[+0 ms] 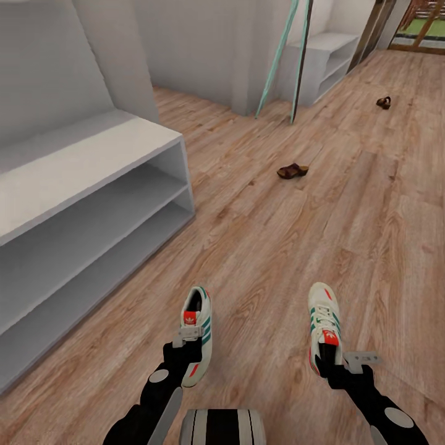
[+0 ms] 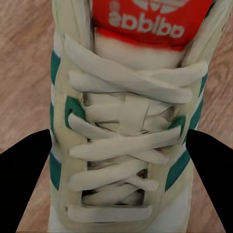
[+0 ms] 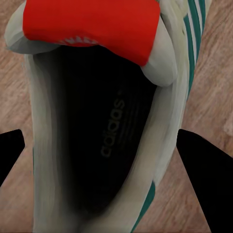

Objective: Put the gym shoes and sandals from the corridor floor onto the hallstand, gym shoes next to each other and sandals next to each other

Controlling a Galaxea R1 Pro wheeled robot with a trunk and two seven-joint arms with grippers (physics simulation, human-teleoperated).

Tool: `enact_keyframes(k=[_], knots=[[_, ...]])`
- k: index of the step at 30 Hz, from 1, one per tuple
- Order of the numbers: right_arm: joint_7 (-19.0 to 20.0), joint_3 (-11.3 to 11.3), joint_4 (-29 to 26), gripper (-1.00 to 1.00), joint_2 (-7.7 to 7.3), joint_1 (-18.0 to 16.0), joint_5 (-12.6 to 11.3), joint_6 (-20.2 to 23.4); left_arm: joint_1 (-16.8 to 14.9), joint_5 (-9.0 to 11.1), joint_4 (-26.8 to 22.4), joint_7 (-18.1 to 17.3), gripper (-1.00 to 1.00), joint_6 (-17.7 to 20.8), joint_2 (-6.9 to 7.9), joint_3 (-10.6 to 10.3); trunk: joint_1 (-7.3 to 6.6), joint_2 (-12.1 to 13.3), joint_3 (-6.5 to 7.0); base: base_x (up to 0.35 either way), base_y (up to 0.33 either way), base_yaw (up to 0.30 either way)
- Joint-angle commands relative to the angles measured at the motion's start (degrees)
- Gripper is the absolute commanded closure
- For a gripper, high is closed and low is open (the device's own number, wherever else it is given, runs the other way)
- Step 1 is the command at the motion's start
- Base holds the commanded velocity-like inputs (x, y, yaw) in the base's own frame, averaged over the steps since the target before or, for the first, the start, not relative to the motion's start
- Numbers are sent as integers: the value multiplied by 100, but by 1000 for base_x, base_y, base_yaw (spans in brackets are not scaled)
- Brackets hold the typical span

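Observation:
Two white gym shoes with green stripes are close in front of me, above the wood corridor floor (image 1: 266, 247). My left gripper (image 1: 193, 347) is shut on the left gym shoe (image 1: 199, 327); its black fingers (image 2: 24, 184) press the sides of the laced part (image 2: 121, 126). At the heel opening of the right gym shoe (image 1: 324, 321), my right gripper (image 1: 332, 366) is shut, one finger (image 3: 208, 174) on each side of the dark inside (image 3: 97, 136). Two brown sandals lie apart further off, one (image 1: 293, 171) mid-floor, the other (image 1: 384, 102) far right. The hallstand (image 1: 93, 179) stands at my left.
A second low white shelf unit (image 1: 327, 55) stands at the far end. Two leaning teal poles (image 1: 278, 62) rise beside it. A glazed door (image 1: 420, 28) is at the far right. Open plank floor lies between me and the sandals.

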Motion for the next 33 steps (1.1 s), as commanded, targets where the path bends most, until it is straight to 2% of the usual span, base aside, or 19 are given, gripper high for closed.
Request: enact_keyframes(k=[1, 11, 21, 33], knots=[[-3, 0, 0, 100, 0, 0, 2, 0, 0, -3, 0, -1, 100, -1, 0, 0, 0, 0, 0, 0, 0, 283], [-3, 11, 7, 100, 0, 0, 2, -2, 0, 19, 6, -8, 100, -5, 7, 7, 0, 0, 0, 0, 0, 280], [0, 21, 10, 100, 0, 0, 2, -8, 0, 23, 8, -10, 100, -5, 9, 9, 0, 0, -12, 0, 0, 148], [-2, 17, 10, 100, -1, 0, 2, -7, 0, 14, 12, -15, 100, -94, 8, 9, 0, 0, -18, 0, 0, 254]])
